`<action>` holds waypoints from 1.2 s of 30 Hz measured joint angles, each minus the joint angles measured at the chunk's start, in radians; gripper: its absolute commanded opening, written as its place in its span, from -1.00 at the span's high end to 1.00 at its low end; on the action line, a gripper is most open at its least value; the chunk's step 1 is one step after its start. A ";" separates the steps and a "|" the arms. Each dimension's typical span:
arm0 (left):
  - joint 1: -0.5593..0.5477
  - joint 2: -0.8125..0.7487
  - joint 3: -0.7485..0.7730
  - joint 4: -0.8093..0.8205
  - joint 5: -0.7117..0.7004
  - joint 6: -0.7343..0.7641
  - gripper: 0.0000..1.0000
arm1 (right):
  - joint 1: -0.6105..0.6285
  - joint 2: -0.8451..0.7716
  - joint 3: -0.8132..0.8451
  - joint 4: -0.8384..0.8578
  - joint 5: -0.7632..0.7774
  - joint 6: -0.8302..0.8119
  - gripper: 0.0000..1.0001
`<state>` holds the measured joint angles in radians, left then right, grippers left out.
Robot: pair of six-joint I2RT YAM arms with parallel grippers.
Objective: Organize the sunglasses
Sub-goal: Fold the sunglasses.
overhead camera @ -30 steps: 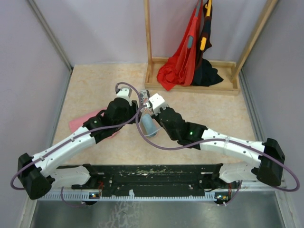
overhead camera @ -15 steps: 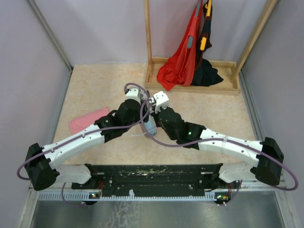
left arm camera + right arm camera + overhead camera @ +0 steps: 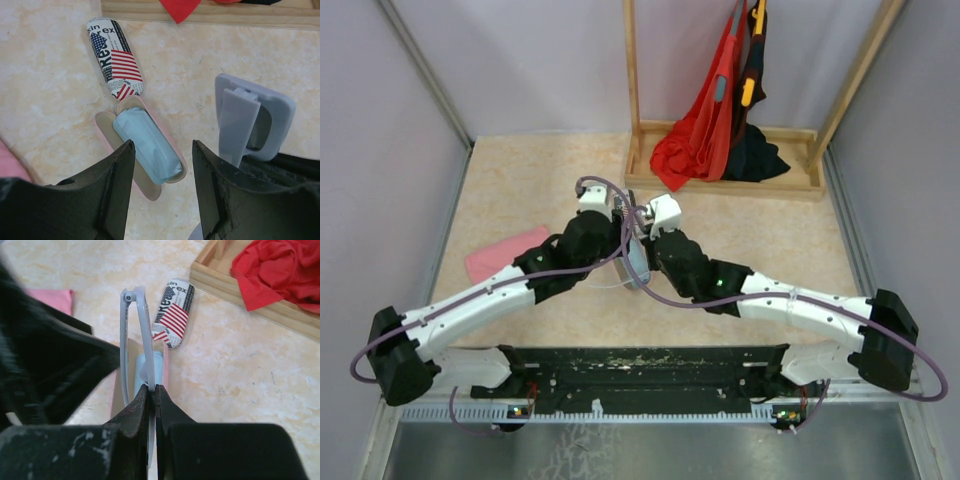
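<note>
Beige marbled table [image 3: 520,180] shows bare toward its far-left corner and along its right edge. A wooden rack base [image 3: 790,187] lines the far edge right of centre, and a flat pink item [image 3: 505,252] lies near the left edge. At the centre, the right gripper [image 3: 151,390] is clamped on the thin grey-framed sunglasses [image 3: 145,335] — held by the middle, edge-on, long axis across the fingers, pointing toward the flag-printed case [image 3: 172,315]. The left gripper [image 3: 162,147], jaws apart, hovers over the open pink case [image 3: 103,127] — a light-blue cloth [image 3: 145,142] lies inside.
</note>
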<state>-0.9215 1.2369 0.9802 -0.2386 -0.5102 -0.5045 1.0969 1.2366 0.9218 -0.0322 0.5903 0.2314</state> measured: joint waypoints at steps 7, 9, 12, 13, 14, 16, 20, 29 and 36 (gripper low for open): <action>-0.005 -0.218 -0.089 0.016 -0.016 0.057 -0.14 | -0.062 -0.074 -0.048 -0.090 0.071 0.057 1.00; -0.005 -0.278 -0.106 0.024 -0.013 0.080 -0.14 | -0.100 -0.113 -0.072 -0.112 0.091 0.096 1.00; -0.005 -0.343 -0.136 0.043 0.012 0.112 -0.13 | -0.144 -0.163 -0.084 -0.143 0.129 0.159 1.00; -0.005 -0.357 -0.148 0.048 0.027 0.121 -0.13 | -0.155 -0.174 -0.084 -0.148 0.147 0.180 1.00; -0.005 -0.368 -0.161 0.051 0.047 0.130 -0.12 | -0.161 -0.181 -0.083 -0.154 0.158 0.199 1.00; -0.005 -0.380 -0.182 0.053 0.077 0.141 -0.12 | -0.177 -0.184 -0.068 -0.180 0.175 0.243 1.00; -0.005 -0.385 -0.219 0.052 0.126 0.147 -0.11 | -0.222 -0.182 -0.024 -0.225 0.174 0.321 1.00; -0.005 -0.346 -0.267 0.061 0.171 0.133 -0.10 | -0.265 -0.190 -0.011 -0.223 0.118 0.440 1.00; -0.005 -0.240 -0.263 0.066 0.153 0.104 -0.10 | -0.265 -0.235 -0.011 -0.211 0.032 0.452 1.00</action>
<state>-0.9260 0.9974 0.7170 -0.1726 -0.3576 -0.4004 0.8322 1.0016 0.9104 -0.2428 0.6228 0.6830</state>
